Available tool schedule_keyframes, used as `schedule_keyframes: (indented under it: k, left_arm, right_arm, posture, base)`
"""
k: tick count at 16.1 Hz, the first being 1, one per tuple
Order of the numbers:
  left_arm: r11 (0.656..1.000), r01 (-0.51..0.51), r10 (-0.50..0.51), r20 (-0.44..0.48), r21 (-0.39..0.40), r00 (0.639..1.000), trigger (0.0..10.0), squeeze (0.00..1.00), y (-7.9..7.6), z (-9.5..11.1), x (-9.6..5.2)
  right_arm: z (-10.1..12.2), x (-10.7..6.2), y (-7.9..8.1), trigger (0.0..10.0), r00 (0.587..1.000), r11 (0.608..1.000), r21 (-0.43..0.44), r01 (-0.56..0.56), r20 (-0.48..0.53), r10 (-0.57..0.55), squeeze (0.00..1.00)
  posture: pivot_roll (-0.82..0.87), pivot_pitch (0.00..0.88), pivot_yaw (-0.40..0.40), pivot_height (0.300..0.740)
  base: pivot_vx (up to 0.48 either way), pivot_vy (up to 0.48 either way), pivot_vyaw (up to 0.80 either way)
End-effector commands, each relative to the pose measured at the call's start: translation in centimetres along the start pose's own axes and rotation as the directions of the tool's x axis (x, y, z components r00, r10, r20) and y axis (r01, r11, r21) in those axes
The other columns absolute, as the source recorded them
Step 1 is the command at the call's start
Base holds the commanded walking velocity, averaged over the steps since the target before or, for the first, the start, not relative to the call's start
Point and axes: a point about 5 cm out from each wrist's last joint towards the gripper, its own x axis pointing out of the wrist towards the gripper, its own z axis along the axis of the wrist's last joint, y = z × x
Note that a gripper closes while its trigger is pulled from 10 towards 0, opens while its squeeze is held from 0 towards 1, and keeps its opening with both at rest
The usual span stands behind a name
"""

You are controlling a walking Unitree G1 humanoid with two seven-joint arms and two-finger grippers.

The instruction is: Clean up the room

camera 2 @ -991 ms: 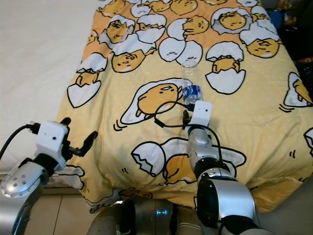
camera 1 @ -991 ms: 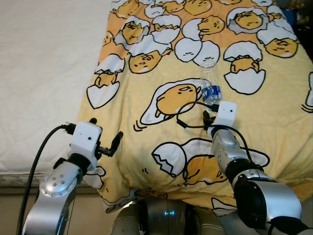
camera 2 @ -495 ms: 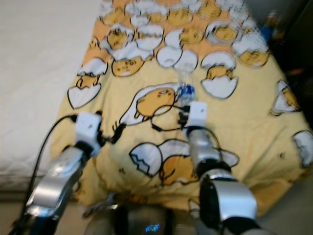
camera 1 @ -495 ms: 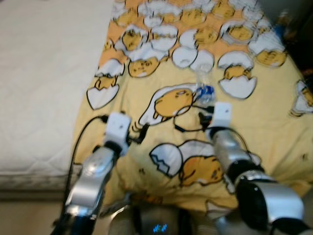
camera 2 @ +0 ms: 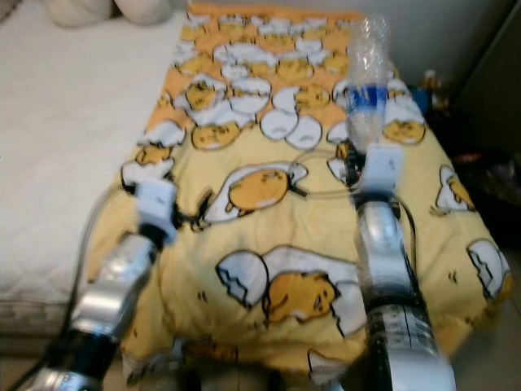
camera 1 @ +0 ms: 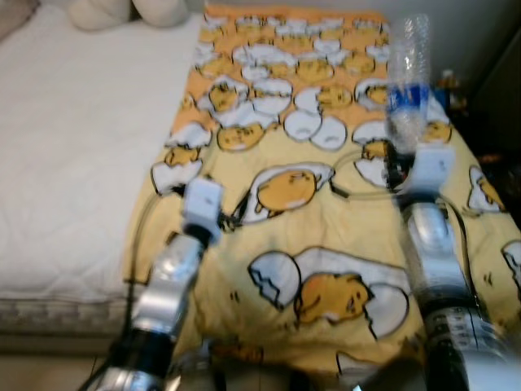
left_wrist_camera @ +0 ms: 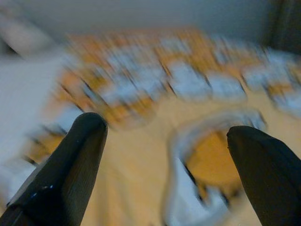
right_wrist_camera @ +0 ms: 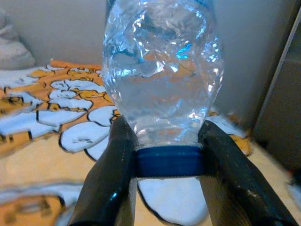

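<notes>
Two black fingers of the right gripper (right_wrist_camera: 169,162) clamp a clear plastic bottle (camera 1: 406,81) upside down above the egg-print duvet (camera 1: 326,236), at one o'clock, while the left gripper (left_wrist_camera: 169,155) hovers spread wide.

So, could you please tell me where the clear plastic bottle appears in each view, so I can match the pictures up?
Left eye view: plastic bottle upper right, upside down, above the right hand.
Right eye view: upper right of centre, upside down.
Right wrist view: centre, its blue cap clamped between the fingers.
Left wrist view: not in it.
Shared landmark: the yellow egg-print blanket.
</notes>
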Motion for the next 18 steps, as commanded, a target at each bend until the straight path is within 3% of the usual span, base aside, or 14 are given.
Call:
schedule_keyframes:
  k: [1, 2, 3, 5, 6, 8, 10, 12, 15, 18]
  left_arm:
    - [0.998, -0.064, 0.065, 0.059, -0.014, 0.996, 10.0, 0.00, 1.1, 1.4, -0.3]
    - [0.997, -0.071, 0.072, 0.019, -0.042, 0.997, 10.0, 0.00, 1.0, 0.5, -0.7]
    - [0.997, -0.065, 0.066, 0.004, -0.046, 0.998, 10.0, 0.00, 0.8, 0.2, -0.7]
    - [0.997, 0.038, -0.045, -0.109, -0.066, 0.993, 10.0, 0.00, -1.7, -2.6, -1.7]
    - [0.995, 0.094, -0.099, -0.132, -0.044, 0.986, 10.0, 0.00, -2.5, -3.0, -2.0]
    - [0.992, 0.112, -0.119, -0.145, -0.054, 0.982, 10.0, 0.00, -3.0, -3.4, -2.2]
    - [0.993, 0.098, -0.106, -0.119, -0.072, 0.987, 10.0, 0.00, -2.9, -2.8, -1.8]
    - [0.992, 0.090, -0.103, -0.145, -0.089, 0.984, 10.0, 0.00, -2.7, -3.1, -1.8]
    - [0.975, 0.209, -0.180, -0.283, 0.074, 0.942, 10.0, 0.00, -2.2, -4.2, -2.5]
    - [0.966, 0.247, -0.229, -0.197, 0.071, 0.953, 10.0, 0.00, -1.9, -2.5, -1.4]
  right_arm:
    - [0.5, -1.8, -0.4, 0.0, 0.999, 0.999, -0.032, 0.021, 0.037, -0.019, 0.00]
    - [-1.0, -4.6, -0.3, 0.0, 1.000, 0.999, -0.027, 0.020, -0.009, -0.020, 0.00]
    - [-1.4, -5.4, -0.3, 0.0, 0.999, 1.000, -0.025, 0.018, -0.027, -0.018, 0.00]
    - [-2.4, -8.8, 0.9, 0.0, 0.996, 0.998, -0.021, -0.061, -0.066, 0.059, 0.00]
    - [-2.3, -9.3, 0.8, 0.0, 0.995, 0.998, -0.002, -0.067, -0.074, 0.067, 0.00]
    - [-3.0, -9.3, 1.1, 0.0, 0.989, 0.997, 0.034, -0.075, -0.126, 0.079, 0.00]
    - [-2.9, -7.7, 1.9, 0.0, 0.987, 0.993, 0.110, -0.053, -0.144, 0.068, 0.00]
    - [-2.7, -7.5, 2.0, 0.0, 0.986, 0.981, 0.192, -0.029, -0.157, 0.059, 0.00]
    - [-3.1, -8.1, 2.3, 0.0, 0.976, 0.977, 0.195, -0.088, -0.177, 0.124, 0.00]
    - [-3.2, -7.8, 3.4, 0.0, 0.978, 0.974, 0.215, -0.066, -0.181, 0.106, 0.00]
  posture:
    - [-0.04, 0.000, -0.015, 0.740]
    - [-0.04, 0.000, -0.015, 0.740]
    - [-0.04, 0.000, -0.015, 0.740]
    - [-0.03, 0.000, -0.009, 0.740]
    - [-0.03, 0.000, -0.010, 0.740]
    - [-0.03, 0.000, -0.013, 0.740]
    - [-0.04, 0.000, -0.008, 0.740]
    - [-0.05, 0.000, 0.000, 0.740]
    - [-0.05, 0.000, 0.049, 0.740]
    - [-0.04, 0.000, 0.123, 0.740]
  base:
    - [0.000, 0.000, 0.00]
    - [0.000, 0.000, 0.00]
    - [0.000, 0.000, 0.00]
    - [0.000, 0.000, 0.00]
    - [0.000, 0.000, 0.00]
    - [0.000, 0.000, 0.00]
    - [0.000, 0.000, 0.00]
    - [0.000, 0.000, 0.00]
    - [0.000, 0.000, 0.00]
    - [0.000, 0.000, 0.00]
